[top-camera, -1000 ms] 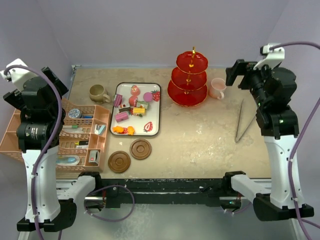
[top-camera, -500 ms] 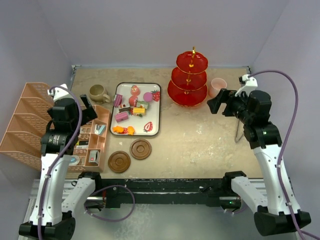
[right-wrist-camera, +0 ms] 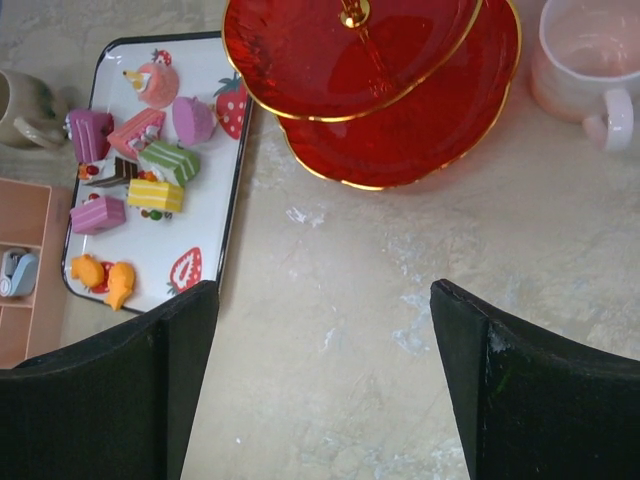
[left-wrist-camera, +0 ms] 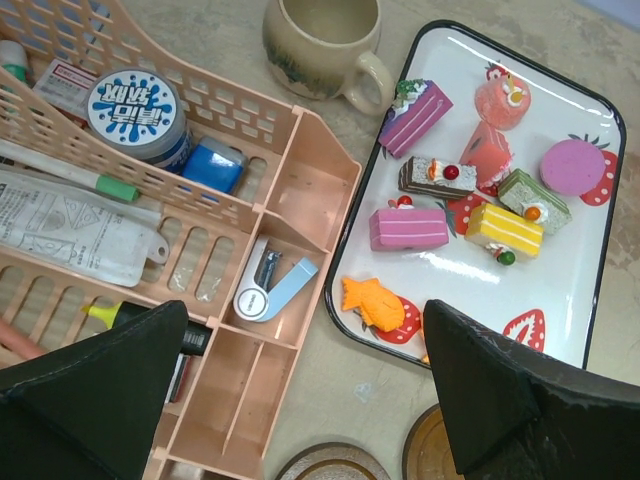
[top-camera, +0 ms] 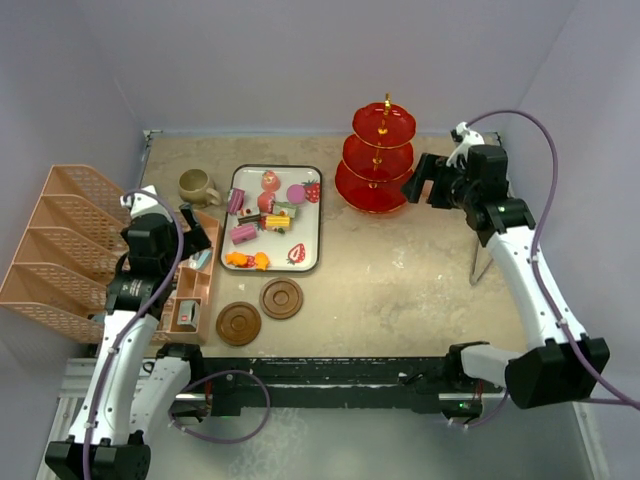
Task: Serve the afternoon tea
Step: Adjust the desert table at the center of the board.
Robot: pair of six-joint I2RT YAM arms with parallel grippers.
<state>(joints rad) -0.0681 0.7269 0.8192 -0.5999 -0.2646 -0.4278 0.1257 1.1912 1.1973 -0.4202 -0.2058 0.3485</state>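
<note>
**Jaws.** Left jaws: spread wide and empty. In the left wrist view they hang above the line where the peach organiser (left-wrist-camera: 300, 200) meets the tray (left-wrist-camera: 603, 240). Right jaws: also spread wide, with nothing between them. They hover over bare surface at 6 o'clock of the red stand (right-wrist-camera: 400, 110).

**Task items.**
- All sweets (left-wrist-camera: 470, 200) lie on the tray, at 9 o'clock of the stand.
- All three tiers of the stand appear bare.
- The olive mug (left-wrist-camera: 320, 40) stands on the surface at 10 o'clock of the tray, close to its corner.
- The pink mug (right-wrist-camera: 585, 60) stands just beside the stand at 3 o'clock. The top view hides it behind the right arm (top-camera: 500, 215).
- The two coasters (top-camera: 239, 323) (top-camera: 281, 298) lie bare at 7 o'clock of the tray, near the front edge.
- The tweezers (top-camera: 480, 255) lie on the surface at 4 o'clock of the stand, untouched.

**Progress.** Judged not started. No sweet has been moved to a tier, and neither mug sits on a coaster.

**Outstanding.** Load the stand with sweets and pair each mug with a coaster. The left arm (top-camera: 150, 250) is nearest the sweets and the olive mug. The right arm is nearest the stand and the pink mug.
</note>
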